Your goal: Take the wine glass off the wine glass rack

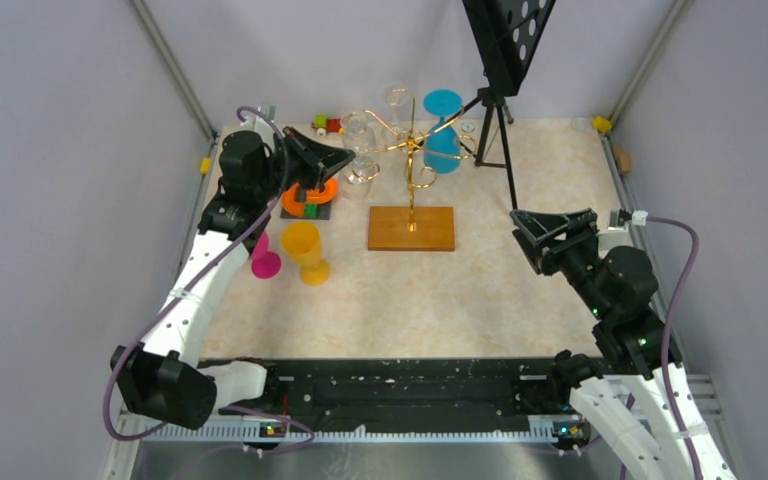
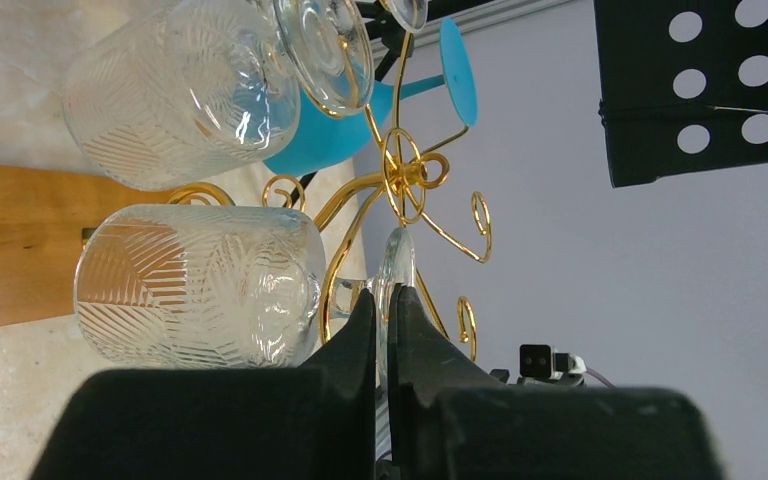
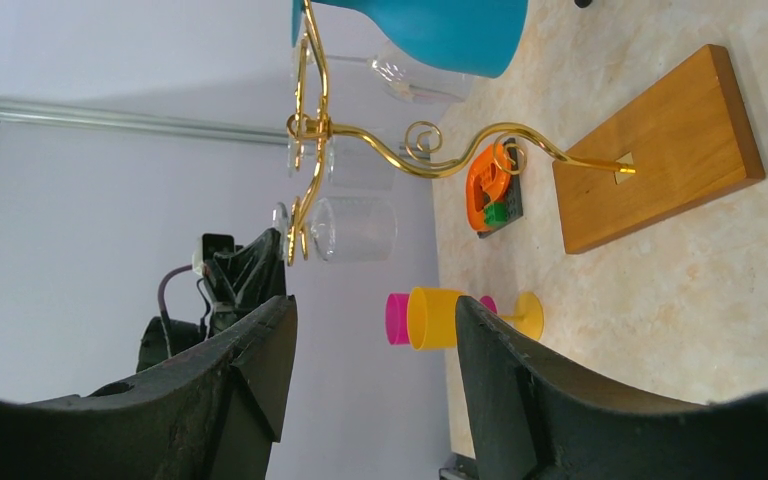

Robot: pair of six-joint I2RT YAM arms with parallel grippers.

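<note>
Overhead, the table [image 1: 520, 290] is a pale beige, marbled surface boxed in by plain grey-lilac walls [image 1: 80, 150], with bare metal frame posts [image 1: 172, 68] running up the far corners. The wine glass rack [image 1: 412, 150] stands at upper centre of the top view, its gold post rising from a brown wooden base [image 1: 411, 229]. From its curled arms hang a blue glass [image 1: 442, 130], two other clear glasses [image 1: 397, 100] and, on the left side, the patterned clear wine glass [image 1: 363, 170], which is still hooked on its arm.

The left gripper [image 1: 345, 160] reaches in from the upper left. In the left wrist view its fingers [image 2: 360, 340] are drawn almost together and pinch the thin round foot of the wine glass [image 2: 200, 285], whose bowl lies just left of them at centre frame.

The right gripper [image 1: 522, 235] sits at right of centre, well apart from the rack, its fingers [image 3: 250, 370] spread wide with nothing between them.

Behind the rack, at upper right, a black tripod [image 1: 498, 130] carries a black perforated panel [image 1: 508, 40]. On the left of the table stand a yellow goblet [image 1: 303, 250] and, just beside it, a pink cup [image 1: 263, 260]. An orange ring toy [image 1: 309, 197] lies farther back, under the left arm.
</note>
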